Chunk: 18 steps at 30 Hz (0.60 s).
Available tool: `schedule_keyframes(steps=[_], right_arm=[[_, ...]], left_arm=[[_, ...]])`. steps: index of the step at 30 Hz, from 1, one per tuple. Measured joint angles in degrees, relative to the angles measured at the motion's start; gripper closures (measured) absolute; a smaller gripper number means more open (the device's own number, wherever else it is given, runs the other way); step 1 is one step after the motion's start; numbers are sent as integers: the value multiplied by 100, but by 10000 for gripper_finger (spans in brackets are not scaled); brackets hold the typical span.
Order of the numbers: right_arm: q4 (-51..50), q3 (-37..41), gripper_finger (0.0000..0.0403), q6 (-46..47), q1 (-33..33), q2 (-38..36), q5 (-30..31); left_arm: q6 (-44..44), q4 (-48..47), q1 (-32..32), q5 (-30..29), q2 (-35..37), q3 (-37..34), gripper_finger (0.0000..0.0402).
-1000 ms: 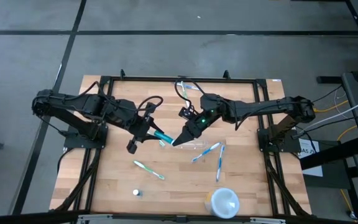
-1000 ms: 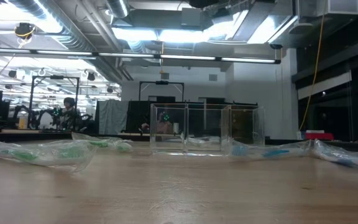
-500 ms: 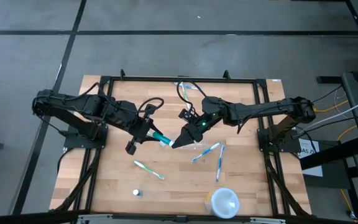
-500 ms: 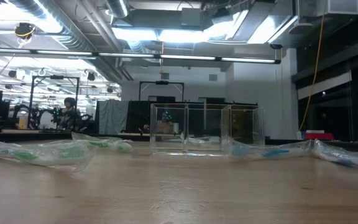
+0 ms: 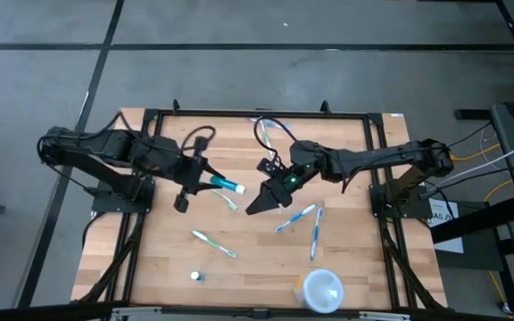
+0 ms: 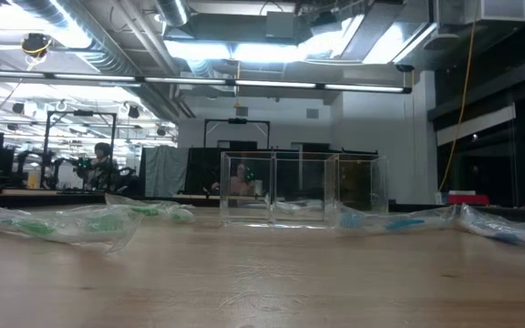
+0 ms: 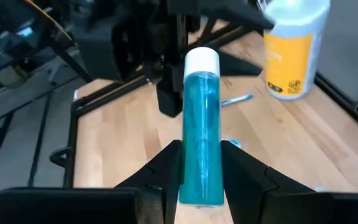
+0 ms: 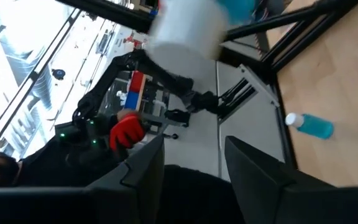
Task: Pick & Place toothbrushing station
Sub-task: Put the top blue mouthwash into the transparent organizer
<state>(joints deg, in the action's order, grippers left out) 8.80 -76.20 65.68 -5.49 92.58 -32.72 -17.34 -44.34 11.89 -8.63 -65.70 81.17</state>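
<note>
Clamped between the left gripper's [image 7: 201,171] two dark fingers [image 7: 244,174] is a slim bottle of blue liquid with a white cap [image 7: 200,124]; from above, that gripper [image 5: 202,178] sits over the left half of the wooden table [image 5: 168,259], with the bottle [image 5: 228,185] pointing toward the table's middle. The right gripper [image 5: 259,205] hangs near the table's centre, and its own wrist view shows its jaws standing apart with nothing between the fingers [image 8: 250,162].

The clear plastic holder [image 6: 303,189] stands upright on the table, divided into compartments, seen plainly from table height; from above it is only a faint outline [image 5: 286,207] just beside the right gripper's tip. Several toothbrushes lie loose on the wood: one [image 5: 214,242] toward the front left, two [image 5: 295,217] beside the holder on its right, another small one [image 5: 228,202] between the two grippers. A round white canister with a yellow label sits near the front edge, well apart from the holder. A second small bottle of blue liquid with a white cap stands near the front left.
</note>
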Motion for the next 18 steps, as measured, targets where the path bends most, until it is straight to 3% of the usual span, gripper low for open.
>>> schedule_keyframes(steps=[11,18], right_arm=[[9,0,234,-1829,34,-41,1296],[-591,-2,234,-3314,27,-129,2415]], left_arm=[[1340,-200,-165,30,509,4,303],[1917,-630,-276,275,582,7,303]])
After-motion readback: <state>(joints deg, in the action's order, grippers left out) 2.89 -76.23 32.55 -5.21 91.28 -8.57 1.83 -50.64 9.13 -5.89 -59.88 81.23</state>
